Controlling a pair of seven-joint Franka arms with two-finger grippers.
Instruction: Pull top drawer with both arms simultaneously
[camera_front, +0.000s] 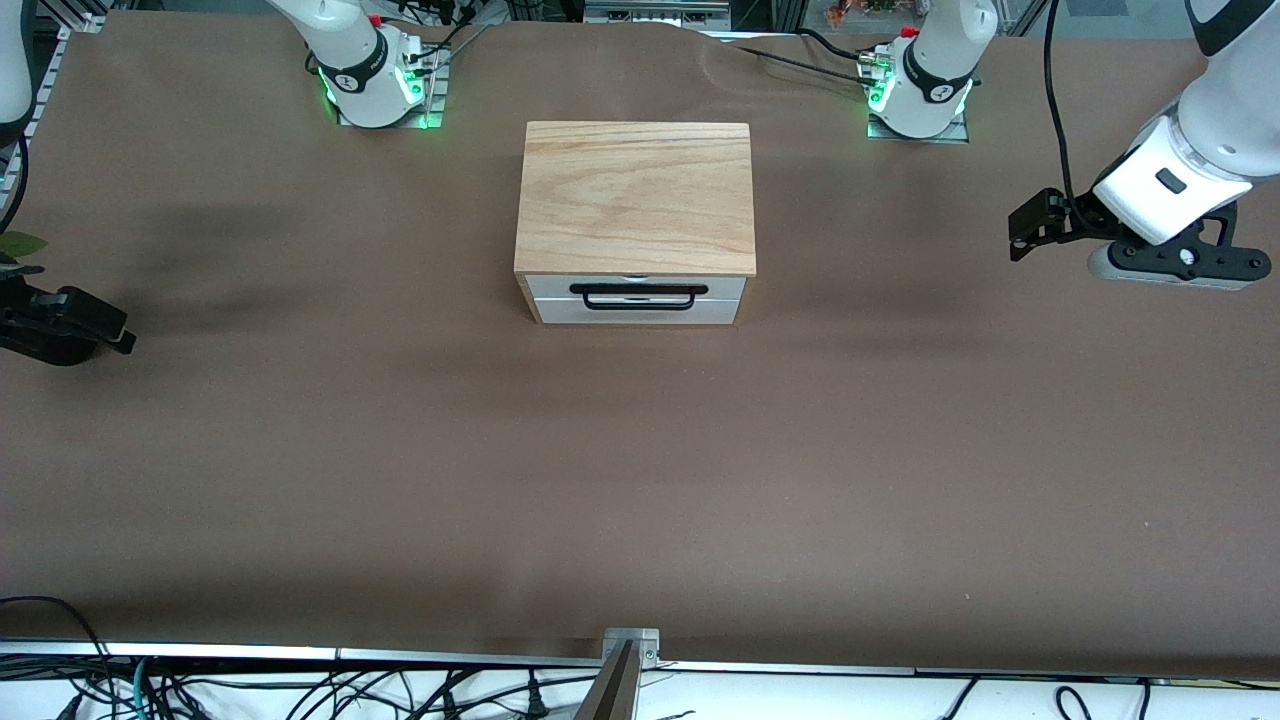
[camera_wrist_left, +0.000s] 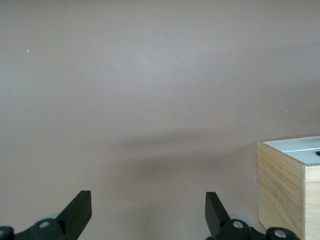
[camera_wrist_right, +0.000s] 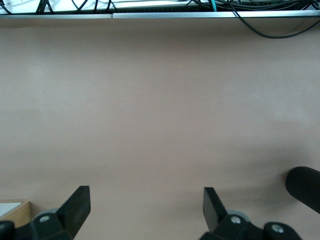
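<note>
left gripper (camera_wrist_left: 147, 215) spread wide, empty, hanging over bare table (camera_front: 900, 450) at the left arm's end. right gripper (camera_wrist_right: 146, 212) likewise agape, holding nothing, over the right arm's end. both well apart from the top drawer (camera_front: 637, 292), shut in its oak casing (camera_front: 636, 195) mid-table. probably light and stiff, sliding easily; casing may skid. best taken by the black bar handle (camera_front: 637, 296), one gripper toward each end.

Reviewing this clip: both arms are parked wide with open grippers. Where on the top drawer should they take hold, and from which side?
Probably the black bar handle on the top drawer, approached from in front of the drawer. It stands off the white panel and runs long enough for the left gripper and right gripper to clamp toward its two ends.
</note>
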